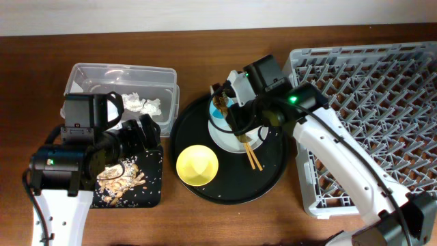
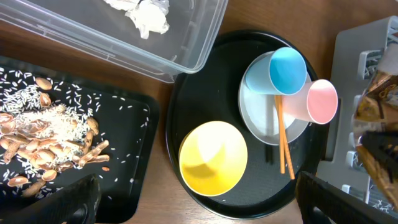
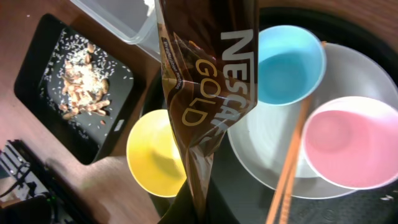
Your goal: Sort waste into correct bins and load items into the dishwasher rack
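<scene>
Overhead, step: I am sorting waste; my right gripper (image 1: 231, 109) is hanging over the far side of the round tray (image 1: 273, 171), clamped on the wrapper (image 1: 220, 108).
Overhead, bins: the tub (image 1: 89, 72) is sitting far left with the tissue (image 1: 140, 104) in it. The flat tray (image 1: 153, 195) is lying near left with the scraps (image 1: 119, 178) on it.
Overhead, my left gripper (image 1: 136, 133): it is hovering between the tub and the flat tray.
Overhead, dishes: the bowl (image 1: 197, 165), plate (image 1: 225, 140) and chopsticks (image 1: 251, 157) are waiting on the round tray. The rack (image 1: 382, 82) is standing at the right, and I am seeing no dish in it.
Left wrist, fingers: they are standing wide apart and holding nothing.
Left wrist, cups: the blue cup (image 2: 287, 70) and pink cup (image 2: 322, 101) are standing upright on the plate, with the chopsticks beside them.
Right wrist, grip: my fingers are pinching the wrapper's lower end together, and it is hanging over the bowl and plate.
Next move, my guess: I am needing to carry the wrapper left, clear of the cups, over the tub, and only then let go.
</scene>
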